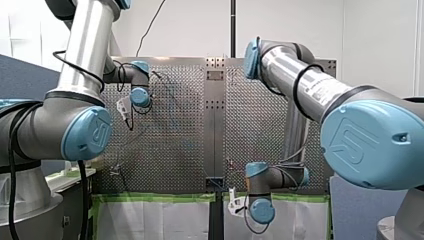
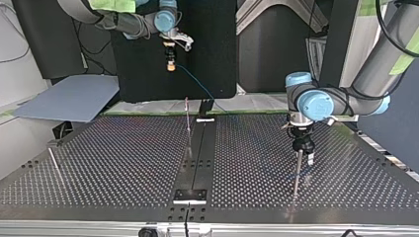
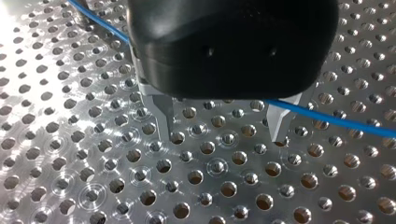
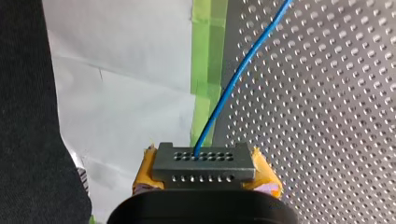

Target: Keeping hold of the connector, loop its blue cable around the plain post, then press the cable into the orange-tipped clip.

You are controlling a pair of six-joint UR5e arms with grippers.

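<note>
Dark grey multi-hole connector (image 4: 204, 161) sits clamped in the right gripper's (image 2: 170, 64) yellow pads, raised beyond the perforated metal table's (image 2: 99, 163) edge. Its thin blue cable (image 4: 233, 84) trails past the left gripper's (image 3: 223, 134) parted, empty fingers. Risk: cable tension dragging the connector loose.

Glossy, bright: perforated metal table (image 3: 70, 140). Smooth plastic jacket: thin blue cable (image 4: 236, 79). Matt plastic: dark grey block connector (image 4: 204, 165).

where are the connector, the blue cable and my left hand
connector (image 4: 203, 163), right wrist view, its holed face
blue cable (image 4: 233, 84), right wrist view, stretch ahead of connector
left hand (image 3: 222, 137), left wrist view, midway between fingertips
</note>
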